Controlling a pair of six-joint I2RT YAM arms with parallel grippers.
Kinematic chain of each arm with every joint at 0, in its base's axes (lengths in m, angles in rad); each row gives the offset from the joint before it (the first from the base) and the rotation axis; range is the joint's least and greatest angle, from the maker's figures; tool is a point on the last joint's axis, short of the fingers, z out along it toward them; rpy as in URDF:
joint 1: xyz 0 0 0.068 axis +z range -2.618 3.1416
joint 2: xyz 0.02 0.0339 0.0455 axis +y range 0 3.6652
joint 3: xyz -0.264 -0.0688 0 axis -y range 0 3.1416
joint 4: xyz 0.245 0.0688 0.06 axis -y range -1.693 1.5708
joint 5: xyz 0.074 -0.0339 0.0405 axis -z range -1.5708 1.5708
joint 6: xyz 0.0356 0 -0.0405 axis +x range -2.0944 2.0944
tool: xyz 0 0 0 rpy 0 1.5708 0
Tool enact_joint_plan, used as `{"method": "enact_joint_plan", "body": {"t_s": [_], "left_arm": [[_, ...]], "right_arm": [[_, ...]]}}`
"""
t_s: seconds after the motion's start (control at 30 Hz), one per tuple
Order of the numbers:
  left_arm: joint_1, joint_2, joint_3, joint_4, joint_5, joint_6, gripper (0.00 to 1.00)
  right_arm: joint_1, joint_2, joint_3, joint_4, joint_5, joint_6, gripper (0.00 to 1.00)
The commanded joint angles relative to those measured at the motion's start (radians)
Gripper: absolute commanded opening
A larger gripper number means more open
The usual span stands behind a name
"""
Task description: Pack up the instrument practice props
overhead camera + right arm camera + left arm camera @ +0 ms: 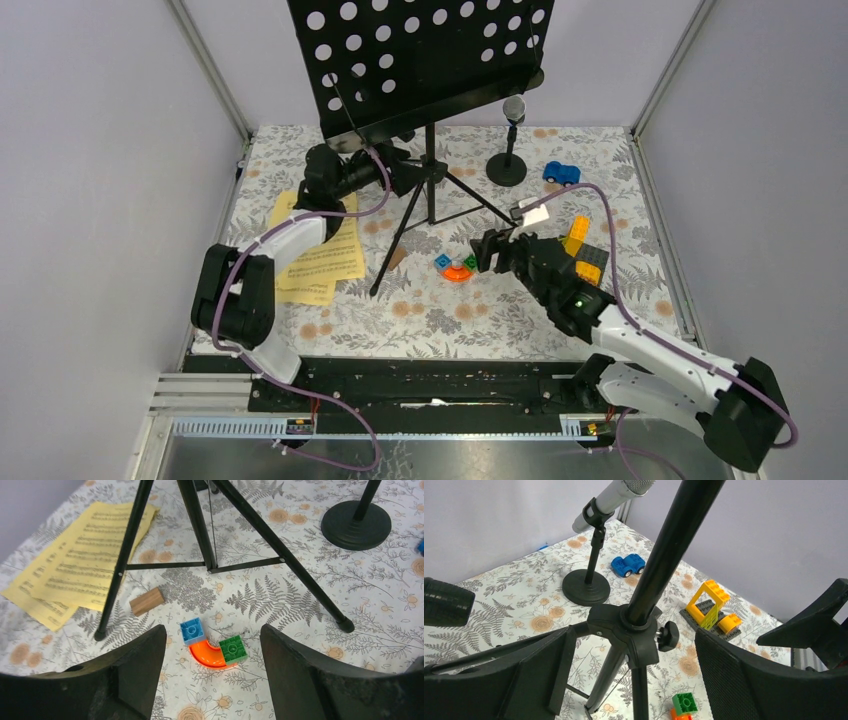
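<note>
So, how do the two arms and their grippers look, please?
The left arm and right arm have white links, black joints and a purple cable along each. The fingers are broad, black and matte. A small green light glows on the right wrist.

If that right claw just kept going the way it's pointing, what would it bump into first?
Probably the music stand's legs, which stand ahead beyond the open fingers of the right gripper; depth is hard to judge.

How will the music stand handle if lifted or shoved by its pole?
Likely top-heavy: the music stand carries a wide perforated desk on a thin pole, so a high shove may tip it. Its splayed legs look stiff and should drag, not roll. The smooth pole might twist in the left hand.
</note>
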Motion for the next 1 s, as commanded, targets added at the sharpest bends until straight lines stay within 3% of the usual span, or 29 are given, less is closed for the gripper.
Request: {"method": "enact_joint_plan", "body": {"t_s": [0.0, 0.27, 0.57, 0.73, 0.97], "left_arm": [[0.005, -0.09, -0.044, 0.132, -0.034, -0.044, 0.97], [0.005, -0.222, -0.105, 0.001, -0.155, -0.015, 0.98], [-0.035, -0.41, -0.296, -0.179, -0.44, 0.003, 0.96], [-0.136, -0.374, -0.315, -0.21, -0.529, 0.075, 0.95], [-0.184, -0.284, -0.316, -0.179, -0.548, 0.11, 0.9]], "right_arm": [[-0.037, -0.084, -0.011, -0.017, -0.072, 0.07, 0.76], [-0.106, -0.047, 0.024, 0.026, -0.183, -0.07, 0.76], [-0.163, 0.228, 0.155, 0.227, -0.256, -0.392, 0.76], [-0.205, 0.356, 0.2, 0.314, -0.288, -0.512, 0.77], [-0.275, 0.483, 0.283, 0.342, -0.36, -0.52, 0.74]]}}
